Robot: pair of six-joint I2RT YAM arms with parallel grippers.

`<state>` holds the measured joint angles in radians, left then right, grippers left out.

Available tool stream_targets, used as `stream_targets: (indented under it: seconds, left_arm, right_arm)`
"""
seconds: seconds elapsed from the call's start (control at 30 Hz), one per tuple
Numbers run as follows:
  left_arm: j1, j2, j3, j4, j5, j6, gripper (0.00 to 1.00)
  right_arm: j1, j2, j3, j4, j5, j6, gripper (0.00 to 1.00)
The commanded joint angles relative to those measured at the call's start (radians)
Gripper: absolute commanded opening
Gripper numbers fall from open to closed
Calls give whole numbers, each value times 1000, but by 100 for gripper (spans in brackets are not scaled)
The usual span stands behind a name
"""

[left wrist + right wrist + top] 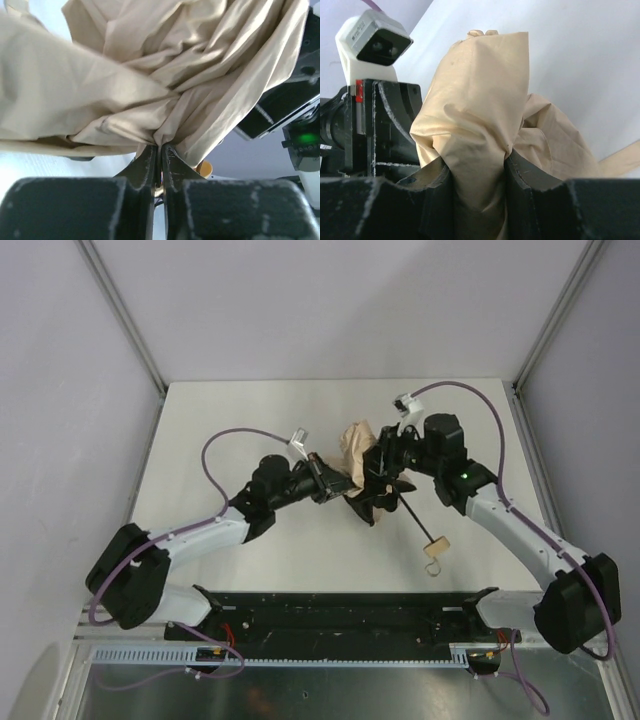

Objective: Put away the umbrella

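**Overhead view.** The umbrella (372, 465) is held up over the middle of the white table (230, 420), between the two arms. Its beige canopy (357, 445) is bunched into a crumpled mass at the far end. The thin black shaft (415, 520) runs from there toward the near right and ends in a pale wooden handle (437, 549), which hangs in the air apart from both arms. The left gripper (335, 487) meets the canopy from the left and the right gripper (385, 468) meets it from the right. The two tools sit just beside each other.

**Left wrist view.** The left gripper (160, 148) has its jaws pressed almost together, pinching a gathered point of the fabric at the fingertips. The cloth fans out above the pinch and fills most of the view. At the right edge is the dark body of the right arm, with a green light (305, 137) lit on it.

**Right wrist view.** The right gripper (476, 161) stands at a narrow opening. An upright fold of the canopy is packed between its two fingers (525, 182) and touches both. The wrist camera (372, 42) of the left arm sits close behind the fold, at upper left.
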<state>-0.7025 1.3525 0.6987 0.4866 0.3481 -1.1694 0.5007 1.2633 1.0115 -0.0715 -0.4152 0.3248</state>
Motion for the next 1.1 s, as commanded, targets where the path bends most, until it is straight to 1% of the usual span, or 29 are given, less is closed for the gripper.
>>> stream_targets:
  seconds: [0.0, 0.03, 0.07, 0.1, 0.13, 0.2, 0.3, 0.37, 0.47, 0.57, 0.63, 0.7, 0.8, 0.9, 1.0, 1.07]
  left_arm:
    - [-52, 29, 29, 33, 68, 27, 24]
    - [-47, 9, 9, 33, 56, 32, 36]
    - [-44, -17, -9, 32, 37, 40, 45]
    - [-38, -52, -25, 30, 24, 55, 51]
    - [-28, -86, -41, 22, 21, 67, 55]
    - [4, -154, -80, 2, 19, 80, 61]
    - [64, -268, -156, -29, 24, 95, 61]
    - [112, -352, -214, -60, 31, 106, 61]
    - [190, -490, -289, -143, 39, 136, 61]
    - [257, -616, -339, -269, 31, 156, 64]
    - [291, -688, -358, -348, 22, 167, 66]
    - [315, -756, -368, -426, 4, 187, 67]
    - [349, -859, -393, -517, -27, 196, 68]
    - [376, -934, -414, -573, -54, 193, 69]
    - [388, -941, -400, -630, -74, 197, 69]
    - [390, -933, -389, -674, -91, 188, 70]
  right_arm:
    - [-77, -105, 33, 162, -24, -63, 0]
    - [-98, -118, 44, 139, -27, -104, 0]
    - [-114, -133, 58, 110, -18, -149, 0]
    - [-126, -150, 68, 93, 1, -204, 0]
    - [-135, -168, 74, 65, 22, -260, 0]
    - [-141, -199, 83, 32, 60, -377, 0]
    - [-120, -212, 95, -6, 111, -558, 0]
    - [-71, -208, 98, -31, 175, -682, 0]
    - [72, -174, 98, -67, 351, -893, 0]
    - [225, -81, 98, -109, 571, -1073, 0]
    - [327, 8, 97, -136, 703, -1152, 0]
    - [409, 92, 96, -158, 764, -1178, 0]
    - [516, 216, 86, -164, 751, -1163, 0]
    - [604, 335, 83, -156, 687, -1121, 0]
    - [639, 437, 86, -160, 530, -1069, 0]
    - [634, 496, 93, -176, 409, -1035, 0]
